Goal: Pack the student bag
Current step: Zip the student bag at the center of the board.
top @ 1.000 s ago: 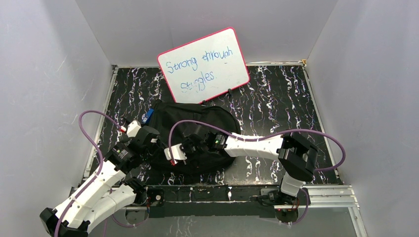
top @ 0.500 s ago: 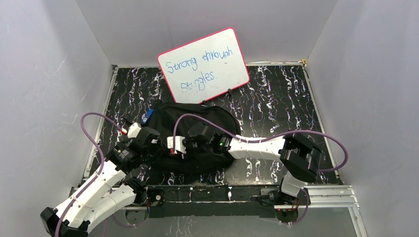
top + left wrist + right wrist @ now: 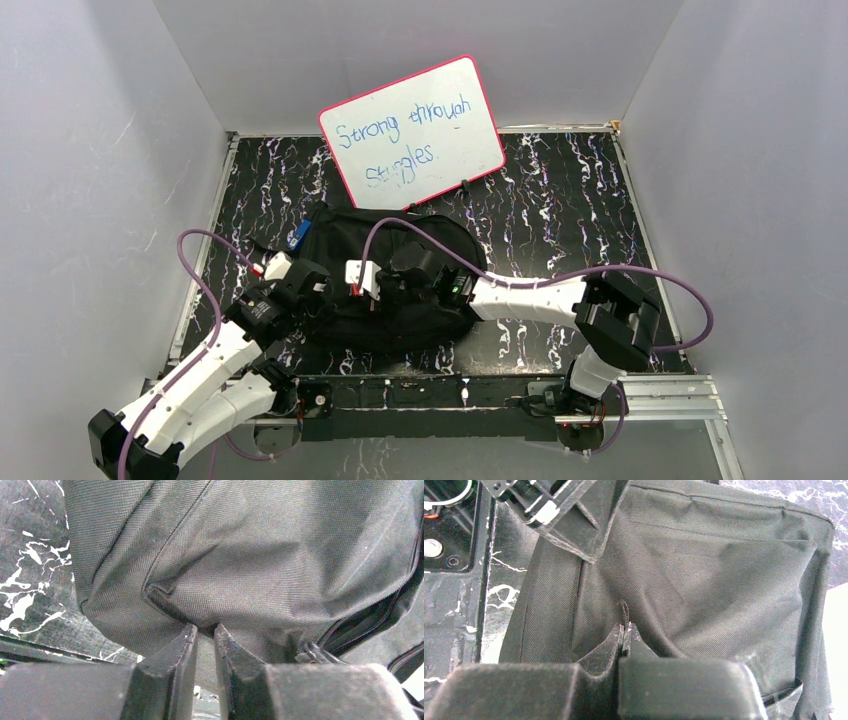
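At the left of the overhead view, the left arm (image 3: 215,365) was seen reaching from the near-left corner of the table (image 3: 560,200) to the near-left side of the student bag (image 3: 335,245). The left fingers (image 3: 204,630) were drawn almost together, with only a narrow slit left between them, and a raised fold of the bag's black weave was pinched at their tips. In the left wrist view a zipper track (image 3: 367,615) was seen running along the right side of the bag. A small blue object (image 3: 298,235) was lodged at the bag's far-left corner; what it was could not be told.

The bag itself was laid on the black, white-veined table, a little left of centre, between the two arms and nearer the front edge than the back. Just behind it a pink-framed whiteboard (image 3: 415,130) with blue handwriting was standing on the table. Whether its lower edge touched the bag could not be told.

From the right, the right arm (image 3: 530,295) was stretched across the bag's near half. The right fingers (image 3: 624,632) were pressed fully together, and a thin ribbed black tab (image 3: 624,611) of the bag was caught between their tips.
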